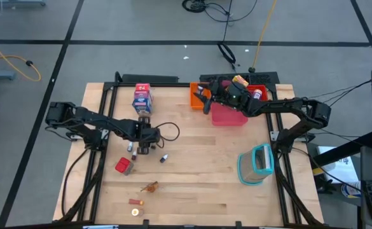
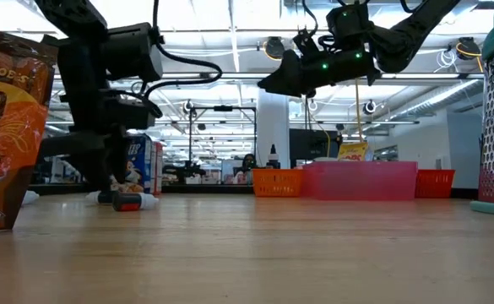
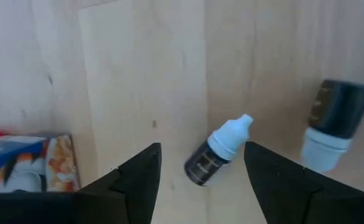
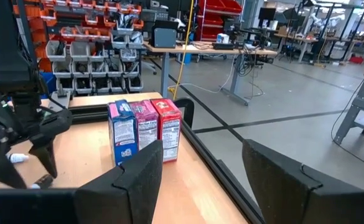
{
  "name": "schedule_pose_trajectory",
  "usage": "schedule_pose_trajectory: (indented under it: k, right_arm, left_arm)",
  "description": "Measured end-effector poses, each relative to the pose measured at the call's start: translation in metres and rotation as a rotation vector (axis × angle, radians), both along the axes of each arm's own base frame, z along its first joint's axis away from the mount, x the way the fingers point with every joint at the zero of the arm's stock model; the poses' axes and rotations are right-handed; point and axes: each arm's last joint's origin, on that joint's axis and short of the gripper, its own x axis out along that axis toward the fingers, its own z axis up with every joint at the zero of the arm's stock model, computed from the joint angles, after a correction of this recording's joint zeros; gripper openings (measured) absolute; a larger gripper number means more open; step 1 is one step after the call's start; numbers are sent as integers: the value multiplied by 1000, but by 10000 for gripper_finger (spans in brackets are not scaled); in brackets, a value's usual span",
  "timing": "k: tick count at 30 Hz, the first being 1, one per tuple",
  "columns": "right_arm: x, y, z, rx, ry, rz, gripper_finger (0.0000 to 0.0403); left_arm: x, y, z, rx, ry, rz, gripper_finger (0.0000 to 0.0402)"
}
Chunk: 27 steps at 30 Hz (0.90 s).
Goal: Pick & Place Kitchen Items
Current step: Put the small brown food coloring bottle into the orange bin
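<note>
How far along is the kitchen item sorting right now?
Early on. A few items already sit in the orange tray area. The left gripper is open over a small bottle; the right gripper is open above the trays. The cartons and red cube remain.

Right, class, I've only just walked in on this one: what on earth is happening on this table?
A two-armed robot is sorting toy kitchen items. The left gripper hangs low over the table with open jaws either side of a small dropper bottle lying on the wood; it holds nothing. A second bottle lies nearby, away from the cartons. The right gripper is open and empty above the orange tray at the back.
</note>
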Motion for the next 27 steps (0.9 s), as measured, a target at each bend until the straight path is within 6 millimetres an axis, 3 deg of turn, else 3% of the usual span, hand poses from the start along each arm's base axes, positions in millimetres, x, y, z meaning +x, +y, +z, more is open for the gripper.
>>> schedule_pose_trajectory:
  k: [7,14,22,27]
  right_arm:
    - [0,0,0,-10,3,0,212]
    - [0,0,0,-17,6,1,212]
    - [0,0,0,-15,5,0,212]
    - [0,0,-1,-7,18,1,212]
  left_arm:
    - [-1,14,-1,-47,6,3,208]
    - [-13,19,-23,-114,-37,-19,159]
    - [-15,18,-24,-163,-50,40,39]
    - [-9,18,-20,-171,-83,127,35]
